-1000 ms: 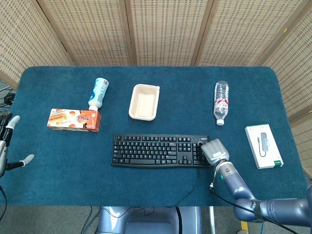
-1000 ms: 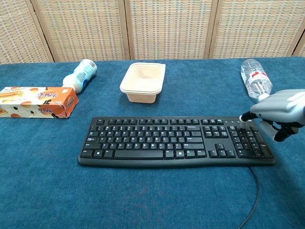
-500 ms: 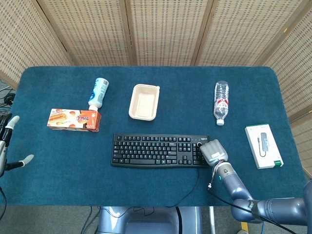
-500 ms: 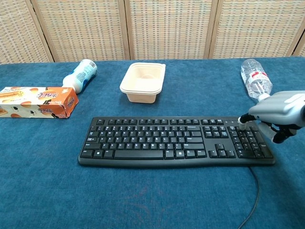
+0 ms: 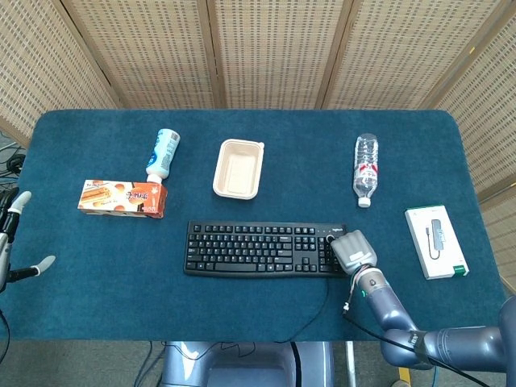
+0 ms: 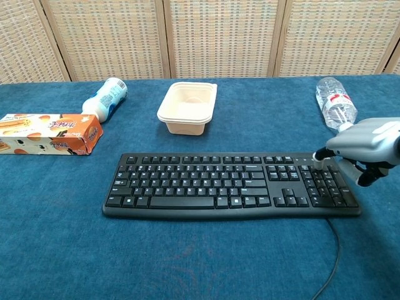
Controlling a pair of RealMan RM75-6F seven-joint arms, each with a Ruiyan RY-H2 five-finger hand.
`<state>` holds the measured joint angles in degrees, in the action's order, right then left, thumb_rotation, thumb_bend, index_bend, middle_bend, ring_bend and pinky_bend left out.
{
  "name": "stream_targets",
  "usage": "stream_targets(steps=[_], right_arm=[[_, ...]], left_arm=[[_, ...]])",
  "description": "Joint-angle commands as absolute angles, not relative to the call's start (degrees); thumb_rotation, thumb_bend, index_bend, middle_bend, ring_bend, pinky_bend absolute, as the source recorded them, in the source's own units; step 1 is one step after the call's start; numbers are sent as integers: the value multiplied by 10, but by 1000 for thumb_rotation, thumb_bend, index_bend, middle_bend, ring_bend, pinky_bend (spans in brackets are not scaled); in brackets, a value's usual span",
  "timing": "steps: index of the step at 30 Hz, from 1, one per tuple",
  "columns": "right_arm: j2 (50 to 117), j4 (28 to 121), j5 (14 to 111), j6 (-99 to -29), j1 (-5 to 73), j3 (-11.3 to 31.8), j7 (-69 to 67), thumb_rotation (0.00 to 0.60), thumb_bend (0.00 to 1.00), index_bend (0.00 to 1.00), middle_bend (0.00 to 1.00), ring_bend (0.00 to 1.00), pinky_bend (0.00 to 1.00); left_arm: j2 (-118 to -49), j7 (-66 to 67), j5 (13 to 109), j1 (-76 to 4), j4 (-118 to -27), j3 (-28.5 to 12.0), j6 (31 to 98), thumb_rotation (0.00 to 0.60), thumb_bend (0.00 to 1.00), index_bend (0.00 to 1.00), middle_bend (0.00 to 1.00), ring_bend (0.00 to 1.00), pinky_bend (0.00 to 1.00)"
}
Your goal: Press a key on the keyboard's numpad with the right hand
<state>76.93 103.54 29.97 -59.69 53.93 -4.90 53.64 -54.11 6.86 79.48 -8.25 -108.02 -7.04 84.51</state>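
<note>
Blue tablecloth [image 5: 266,306] (felt-like), wicker screens [image 5: 266,48]

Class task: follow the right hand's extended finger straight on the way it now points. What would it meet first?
Probably the keyboard: the right hand points its finger down-left at the numpad's top-left corner. Whether the tip already touches a key is unclear.

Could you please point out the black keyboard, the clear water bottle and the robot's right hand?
Black keyboard [image 6: 206,184], chest view, on the letter keys.
Clear plastic water bottle [image 5: 367,171], head view, on its label.
Right hand [image 6: 369,142], chest view, on the grey back of the hand.
</note>
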Motion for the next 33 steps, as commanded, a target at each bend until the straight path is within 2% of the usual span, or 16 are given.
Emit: stream_targets(steps=[1,7,12,15,16,18,21,23,24,25,27,29,33], right_arm=[[749,1065,326,-614,538,-39,526,600,1000,212,833,1000,1000],[696,1138,394,-664,529,-17,505,600,1000,213,833,1000,1000],[649,1167,519,-735,484,-10,438,600,1000,213,821,1000,1000],[634,1117,671,-793,421,-32,318,600,1000,213,746,976,1000],[635,1090,712,-813,401,-38,275,600,1000,213,704,938,997],[640,1022,780,-865,358,-46,179,600,975,213,619,825,911],[654,948,807,-924,303,-48,70,600,718,213,432,509,608],[667,904,808,-953,269,-48,16,600,449,208,278,256,364],[675,877,810,-966,251,-50,-9,600,339,198,221,179,288],[682,855,811,-975,236,-51,-27,600,175,175,130,85,185],[689,833,804,-978,212,-55,-51,600,26,122,32,10,71],[688,826,799,-978,188,-58,-77,600,0,45,0,0,7],[672,833,802,-969,155,-71,-84,600,0,0,0,0,0]], left_arm=[[-541,68,795,-83,-1080,-70,845,600,0,0,0,0,0],[-541,67,798,-82,-1080,-69,846,600,0,0,0,0,0],[-541,64,799,-81,-1078,-67,844,600,0,0,0,0,0],[-541,59,803,-79,-1073,-64,846,600,0,0,0,0,0],[-541,56,805,-78,-1072,-63,847,600,0,0,0,0,0],[-543,54,812,-75,-1069,-60,850,600,0,0,0,0,0],[-549,52,821,-73,-1063,-56,854,600,0,0,0,0,0],[-555,52,827,-71,-1058,-52,857,600,0,0,0,0,0],[-559,53,831,-70,-1055,-50,858,600,0,0,0,0,0],[-563,54,833,-69,-1051,-49,859,600,0,0,0,0,0],[-571,56,837,-68,-1045,-47,864,600,0,0,0,0,0],[-580,56,842,-65,-1036,-46,871,600,0,0,0,0,0],[-586,45,850,-60,-1027,-39,872,600,0,0,0,0,0]])
